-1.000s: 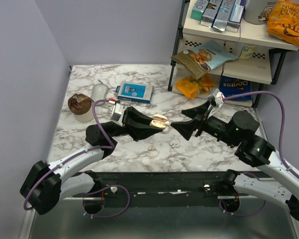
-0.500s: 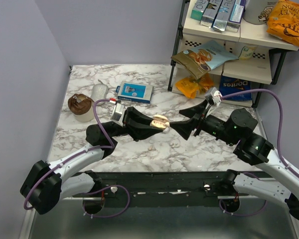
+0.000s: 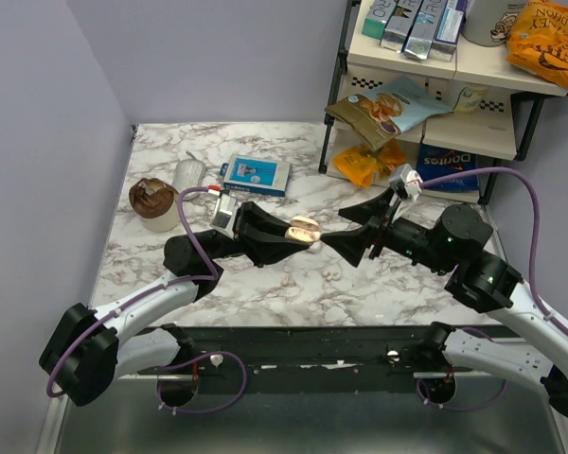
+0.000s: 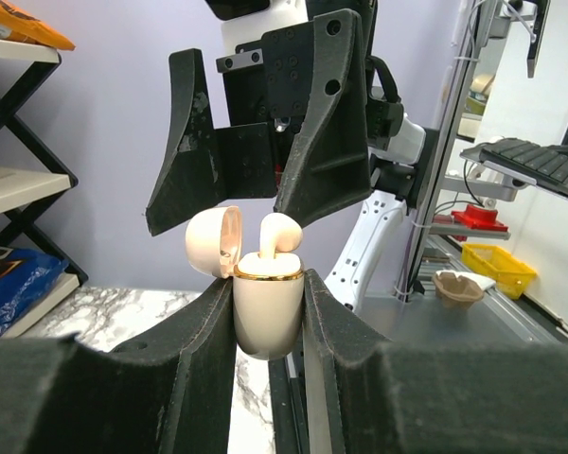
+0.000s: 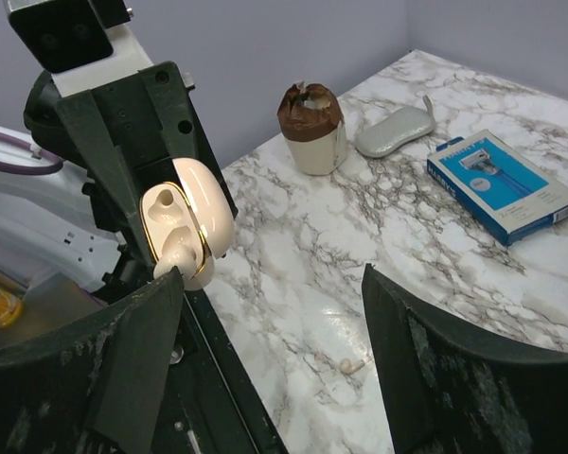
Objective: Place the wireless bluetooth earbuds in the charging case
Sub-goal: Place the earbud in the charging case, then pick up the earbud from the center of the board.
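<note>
My left gripper (image 3: 298,236) is shut on the cream charging case (image 3: 305,230) and holds it above the table with its lid open. In the left wrist view the case (image 4: 265,312) sits between my fingers and one white earbud (image 4: 279,232) stands partly out of a slot. In the right wrist view the case (image 5: 204,213) shows that earbud (image 5: 175,253) and an empty slot beside it. My right gripper (image 3: 344,232) is open and empty, facing the case at close range. A second earbud (image 5: 350,364) lies on the marble below.
A brown-topped cup (image 3: 153,201), a grey oval case (image 3: 188,173) and a blue box (image 3: 256,175) lie at the back left. A black shelf rack (image 3: 426,95) with snack bags stands at the back right. The black base rail (image 3: 303,355) runs along the near edge.
My right gripper has shifted slightly left, closer to the case. The left gripper and the case have hardly moved.
</note>
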Tool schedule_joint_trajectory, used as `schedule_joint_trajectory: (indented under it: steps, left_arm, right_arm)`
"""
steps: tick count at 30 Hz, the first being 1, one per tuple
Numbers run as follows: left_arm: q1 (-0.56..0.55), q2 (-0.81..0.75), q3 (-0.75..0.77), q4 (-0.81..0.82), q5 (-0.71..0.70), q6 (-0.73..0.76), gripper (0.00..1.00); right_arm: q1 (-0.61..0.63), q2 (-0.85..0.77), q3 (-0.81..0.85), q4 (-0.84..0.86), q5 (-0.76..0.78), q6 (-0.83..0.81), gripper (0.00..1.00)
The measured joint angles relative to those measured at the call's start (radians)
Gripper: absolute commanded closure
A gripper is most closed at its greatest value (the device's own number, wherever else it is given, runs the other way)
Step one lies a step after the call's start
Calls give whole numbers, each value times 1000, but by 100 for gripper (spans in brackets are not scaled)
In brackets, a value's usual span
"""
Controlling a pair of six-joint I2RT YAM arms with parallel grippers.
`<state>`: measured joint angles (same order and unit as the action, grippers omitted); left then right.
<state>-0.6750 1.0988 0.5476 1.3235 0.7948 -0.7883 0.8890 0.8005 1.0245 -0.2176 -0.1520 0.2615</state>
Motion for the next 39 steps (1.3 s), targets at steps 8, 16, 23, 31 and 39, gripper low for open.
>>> schedule_joint_trajectory:
  steps: [8, 16, 23, 31, 39]
  left_arm:
    - [-1, 3, 0, 0, -5, 0, 100]
    - [-15, 17, 0, -14, -5, 0, 100]
    - [-19, 17, 0, -20, -5, 1, 100]
    - [-21, 15, -14, -14, -28, 33, 100]
    - [-21, -62, -89, -29, -91, 114, 100]
  right_arm:
    - [0, 26, 23, -10, -27, 0, 16]
    - [2, 67, 37, -9, -39, 0, 16]
    - [2, 62, 38, -10, -35, 0, 13]
    - [2, -93, 8, -3, 108, -10, 10]
    - [2, -60, -98, 7, 220, -7, 15]
